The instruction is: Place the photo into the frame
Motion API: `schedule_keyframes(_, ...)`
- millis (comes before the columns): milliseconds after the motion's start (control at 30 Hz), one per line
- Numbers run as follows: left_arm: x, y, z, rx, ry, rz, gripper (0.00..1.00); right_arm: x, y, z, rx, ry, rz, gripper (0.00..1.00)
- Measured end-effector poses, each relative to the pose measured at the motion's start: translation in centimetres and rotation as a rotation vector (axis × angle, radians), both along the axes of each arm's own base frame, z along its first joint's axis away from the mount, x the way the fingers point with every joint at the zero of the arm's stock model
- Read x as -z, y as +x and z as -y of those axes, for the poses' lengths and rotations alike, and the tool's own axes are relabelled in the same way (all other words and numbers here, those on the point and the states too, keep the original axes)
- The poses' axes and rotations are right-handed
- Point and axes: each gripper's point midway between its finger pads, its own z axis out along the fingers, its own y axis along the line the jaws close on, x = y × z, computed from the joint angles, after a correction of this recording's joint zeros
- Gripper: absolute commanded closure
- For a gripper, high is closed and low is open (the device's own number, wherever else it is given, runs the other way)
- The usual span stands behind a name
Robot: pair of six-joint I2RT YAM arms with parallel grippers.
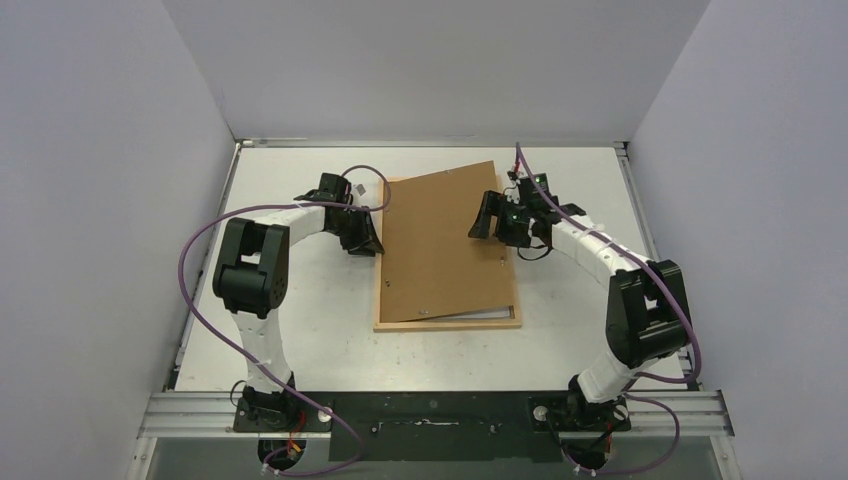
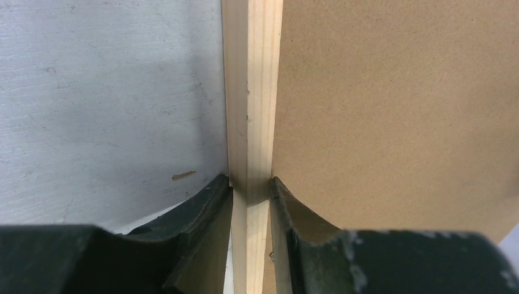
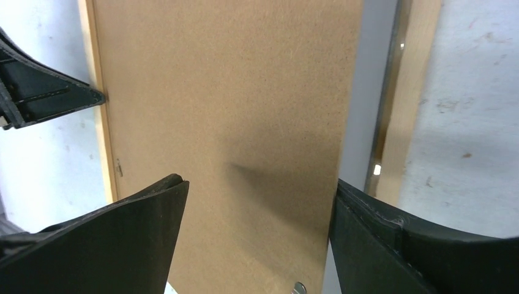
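The light-wood frame (image 1: 450, 322) lies flat on the white table. The brown backing board (image 1: 445, 245) lies askew on top of it, so a gap shows at the frame's near right corner. The photo does not show in any view. My left gripper (image 1: 368, 240) is shut on the frame's left bar (image 2: 251, 92), one finger on each side (image 2: 251, 187). My right gripper (image 1: 497, 228) is open just above the board's right part (image 3: 245, 110), its jaws (image 3: 260, 196) spanning the board's right edge. The frame's right bar (image 3: 422, 92) lies beyond that edge.
Grey enclosure walls stand on the left, back and right of the table (image 1: 300, 330). A metal rail (image 1: 440, 410) with the arm bases runs along the near edge. Purple cables (image 1: 190, 260) loop from both arms. A small metal tab (image 3: 298, 286) sits at the board's near edge.
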Motion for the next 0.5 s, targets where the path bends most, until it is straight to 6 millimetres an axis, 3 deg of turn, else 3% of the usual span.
schedule_keyframes(133, 0.0, 0.0, -0.1, 0.0, 0.005, 0.002, 0.7, -0.4, 0.2, 0.9, -0.001, -0.084, -0.008, 0.16)
schedule_keyframes(333, 0.0, 0.1, 0.0, 0.003, 0.006, 0.006, 0.63, 0.6, -0.6, 2.8, 0.024, -0.193, -0.052, 0.11)
schedule_keyframes(500, -0.2, 0.2, -0.1, 0.0, 0.015, 0.018, 0.55, 1.4, -0.1, 4.5, 0.074, -0.281, -0.05, 0.08)
